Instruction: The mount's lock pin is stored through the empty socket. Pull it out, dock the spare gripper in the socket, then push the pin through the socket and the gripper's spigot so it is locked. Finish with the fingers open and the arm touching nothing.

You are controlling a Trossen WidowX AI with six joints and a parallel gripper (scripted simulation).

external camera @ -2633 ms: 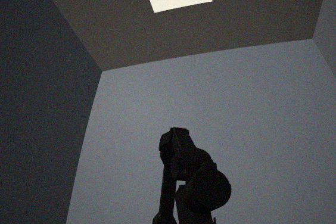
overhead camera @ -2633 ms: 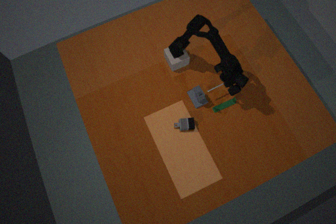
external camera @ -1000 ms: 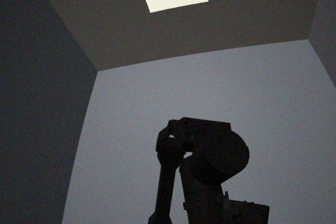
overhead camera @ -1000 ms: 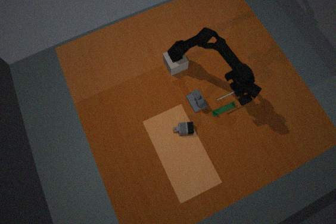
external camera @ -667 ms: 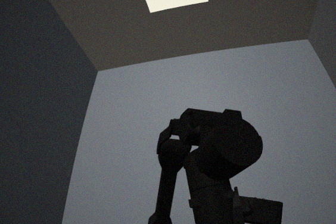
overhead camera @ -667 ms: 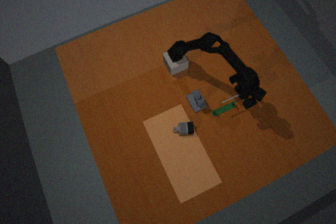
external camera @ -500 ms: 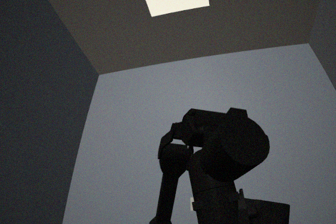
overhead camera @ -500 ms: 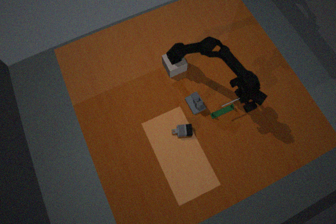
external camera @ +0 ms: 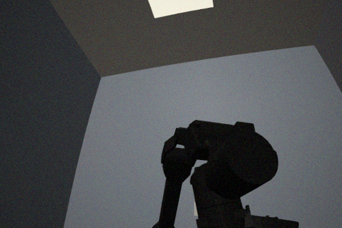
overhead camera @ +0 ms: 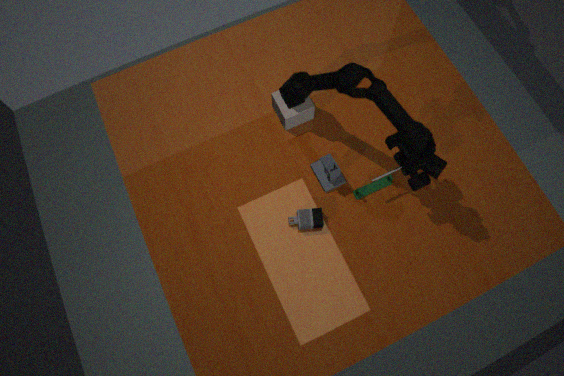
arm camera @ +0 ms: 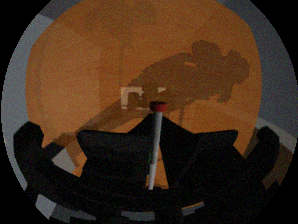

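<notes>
My gripper [overhead camera: 408, 167] [arm camera: 153, 116] is shut on the lock pin [overhead camera: 386, 175] [arm camera: 156, 135], a thin pale rod with a red end in the wrist view. In the top view the pin sticks out to the lower left, above the table, near the back edge of the green holder. The mount [overhead camera: 337, 182] is a grey block left of the gripper; nothing is seen docked in its socket. The spare gripper [overhead camera: 306, 220], grey with a black end, lies with its narrow spigot to the left. The fingertips' grip on the pin is dark in the wrist view.
The green holder [overhead camera: 374, 188] lies between the mount and my gripper. A pale rectangular mat [overhead camera: 310, 282] lies under the spare gripper. The arm's white base block [overhead camera: 300, 115] stands behind the mount. The exterior view shows the dark arm [external camera: 242, 159], wall and ceiling, with no table.
</notes>
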